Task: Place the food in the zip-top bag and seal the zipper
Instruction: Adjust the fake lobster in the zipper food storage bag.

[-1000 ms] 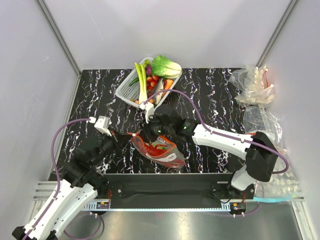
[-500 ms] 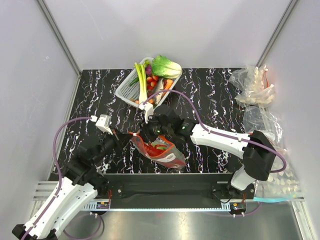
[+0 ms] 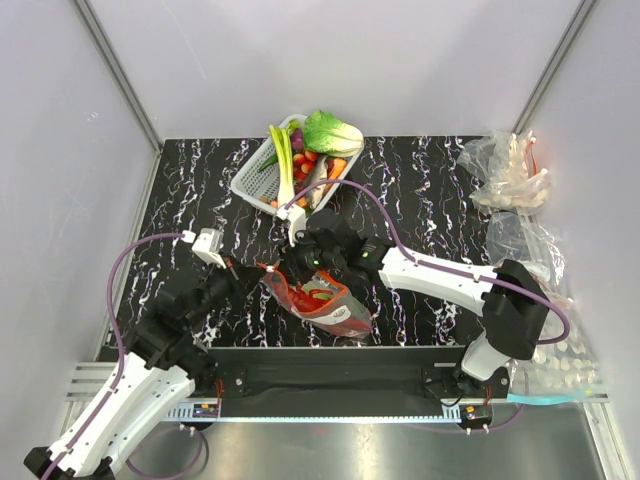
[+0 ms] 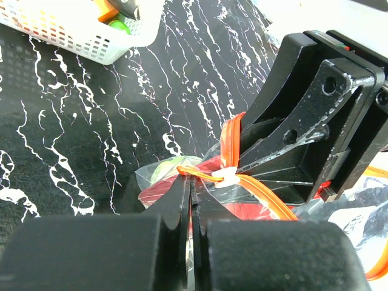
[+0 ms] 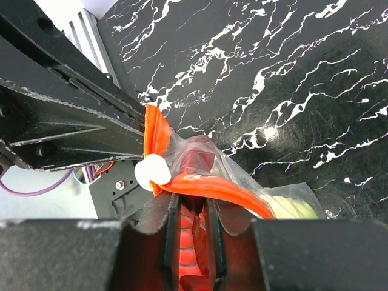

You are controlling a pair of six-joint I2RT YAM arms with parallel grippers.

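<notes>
Top external view: the zip-top bag [image 3: 325, 300] is held up above the tabletop [image 3: 430, 180] near the front edge, between the two arms. Red and pale-green contents show through it. The left end effector [image 3: 252, 272] meets the bag's left corner. The right end effector [image 3: 300, 262] sits just beside it at the same corner. The basket [image 3: 250, 185] with the leek [image 3: 285, 165] and bok choy [image 3: 332, 131] stands well apart at the rear.

Left wrist view: the left end effector's fingers are pressed almost together, pinching the bag's clear film where the orange zipper [image 4: 206, 176] ends. A white slider tab [image 4: 228, 176] sits on the strip just beyond them, against the right end effector's black body. The cabbage [image 4: 165, 170] and the red lobster [image 4: 251, 212] are inside the bag.

Right wrist view: the right end effector stands narrow, clamped across the zipper strip next to the white slider tab. The cabbage shows through the film further along.

Assessment: the loading step appears complete, since both foods are in the bag. The step in hand is sealing the zipper, which looks barely begun because both grips are at the same corner. The next move calls for the left end effector to anchor that corner. The right end effector then draws along the strip toward the far end with steady pressure, keeping the strip straight so the film does not bunch.
</notes>
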